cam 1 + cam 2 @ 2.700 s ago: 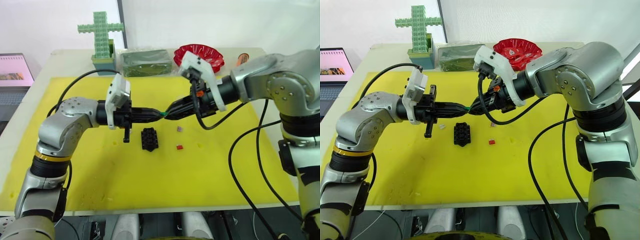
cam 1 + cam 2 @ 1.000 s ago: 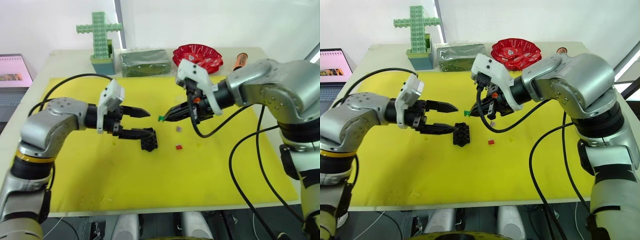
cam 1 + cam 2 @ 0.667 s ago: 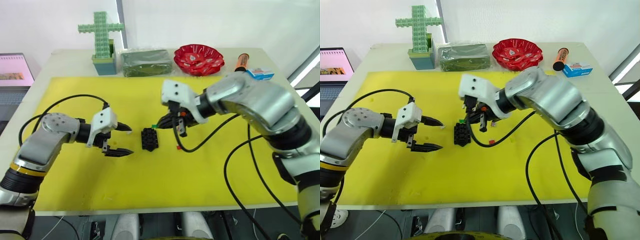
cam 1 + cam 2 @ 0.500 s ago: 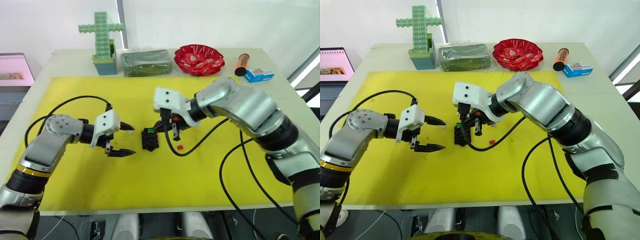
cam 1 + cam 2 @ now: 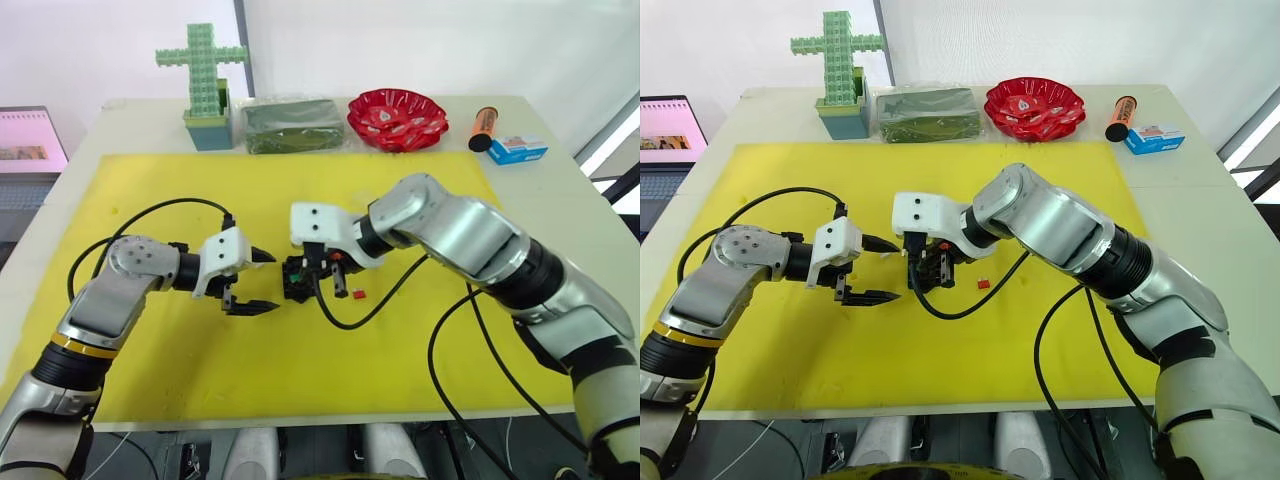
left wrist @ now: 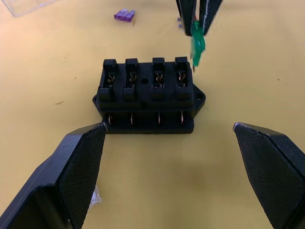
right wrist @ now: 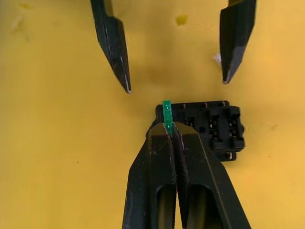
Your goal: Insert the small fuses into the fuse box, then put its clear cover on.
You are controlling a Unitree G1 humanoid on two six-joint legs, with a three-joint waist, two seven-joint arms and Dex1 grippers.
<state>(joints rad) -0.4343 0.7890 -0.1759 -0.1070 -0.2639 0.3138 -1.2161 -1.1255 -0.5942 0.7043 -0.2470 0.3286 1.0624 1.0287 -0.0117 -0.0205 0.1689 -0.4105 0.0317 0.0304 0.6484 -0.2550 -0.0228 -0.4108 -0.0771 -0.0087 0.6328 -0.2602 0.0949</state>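
The right tool (image 6: 197, 14) pinches the small green fuse chip (image 6: 197, 46) just above the end slot of the black slotted plastic fuse box (image 6: 147, 95) mid-counter; the left tool (image 5: 878, 268), spread wide, faces the box's long side.

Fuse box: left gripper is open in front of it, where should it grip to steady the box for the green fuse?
Likely the two short ends of the fuse box, coming in low from the left gripper side as it faces now. The slots sit on top, and the right gripper holds the green fuse above one end slot, so the top should stay clear.
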